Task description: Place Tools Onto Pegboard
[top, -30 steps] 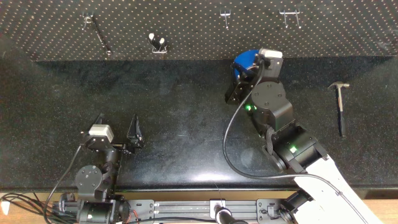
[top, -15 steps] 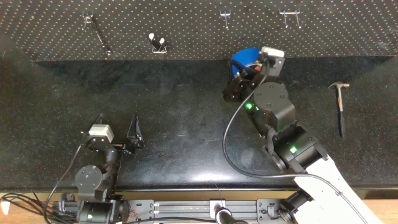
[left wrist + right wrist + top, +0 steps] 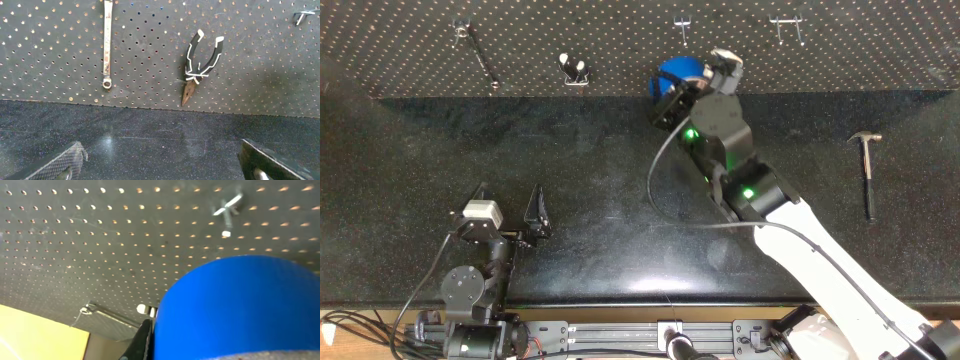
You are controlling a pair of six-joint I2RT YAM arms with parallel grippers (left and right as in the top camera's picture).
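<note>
My right gripper (image 3: 676,92) is shut on a blue roll (image 3: 674,72), held up against the lower edge of the pegboard (image 3: 620,40). In the right wrist view the blue roll (image 3: 240,310) looms large just below a bare metal hook (image 3: 227,207). A wrench (image 3: 477,52) and black-and-white pliers (image 3: 577,68) hang on the board; the left wrist view shows the wrench (image 3: 107,45) and the pliers (image 3: 200,60) too. A hammer (image 3: 867,172) lies on the table at the right. My left gripper (image 3: 508,200) rests open and empty near the front left.
Two bare hooks (image 3: 682,27) (image 3: 787,26) stick out of the pegboard's upper right part. The black table (image 3: 600,170) stretches between the arms. The right arm's cable (image 3: 660,190) loops over the table's middle.
The right arm has swung up and to the left with the blue roll, from the table's back edge onto the pegboard below the middle hook. The left arm has stayed still.
</note>
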